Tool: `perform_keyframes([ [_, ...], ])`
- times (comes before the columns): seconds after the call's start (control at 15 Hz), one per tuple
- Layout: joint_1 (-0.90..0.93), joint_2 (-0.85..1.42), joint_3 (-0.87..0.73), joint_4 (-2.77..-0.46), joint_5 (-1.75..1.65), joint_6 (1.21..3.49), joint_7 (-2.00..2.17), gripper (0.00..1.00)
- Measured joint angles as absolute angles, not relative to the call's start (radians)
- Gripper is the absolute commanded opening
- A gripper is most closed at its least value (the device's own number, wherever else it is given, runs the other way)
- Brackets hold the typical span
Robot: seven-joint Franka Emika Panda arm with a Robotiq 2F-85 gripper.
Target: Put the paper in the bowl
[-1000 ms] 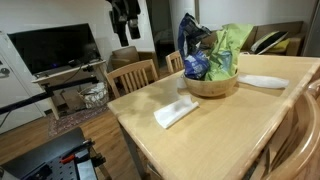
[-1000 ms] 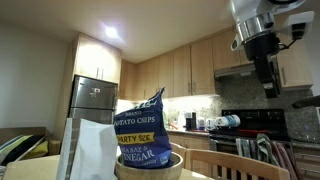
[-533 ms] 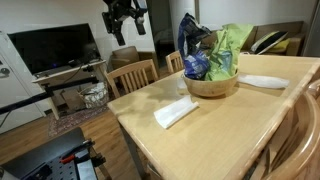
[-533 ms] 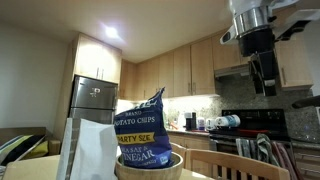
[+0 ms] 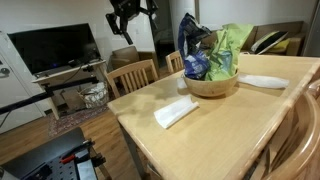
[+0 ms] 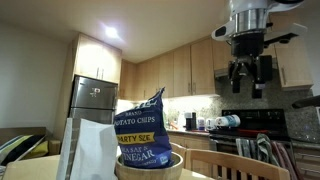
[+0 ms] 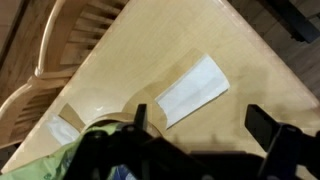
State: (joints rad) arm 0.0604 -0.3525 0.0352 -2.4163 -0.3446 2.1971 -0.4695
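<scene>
Paper is what we must move, so we take stock from the biggest thing down. The wooden surface carries everything. On it stands the bowl, crowded with upright bags. The paper lies flat on bare wood, close beside the bowl, and in the wrist view it shows whole between the fingers. The jaws hang high above the surface, spread wide with nothing between them.

We see three ways this could go wrong. The sheet is thin and flush with the wood, so jaws closing a shade too high would slide over it, and too low would grind into the surface. Catching only the top fold could let it open and droop. With the bags filling the bowl, a release above them may leave the paper perched there, or let it slip outside the rim.
</scene>
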Motion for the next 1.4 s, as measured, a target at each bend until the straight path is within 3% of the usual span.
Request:
perform_keyframes([
  [0.73,0.142,-0.365,-0.055,-2.543,-0.301,2.331,-1.067,1.0],
  [1.4,0.14,-0.369,-0.052,-2.546,-0.283,2.33,-1.096,1.0],
])
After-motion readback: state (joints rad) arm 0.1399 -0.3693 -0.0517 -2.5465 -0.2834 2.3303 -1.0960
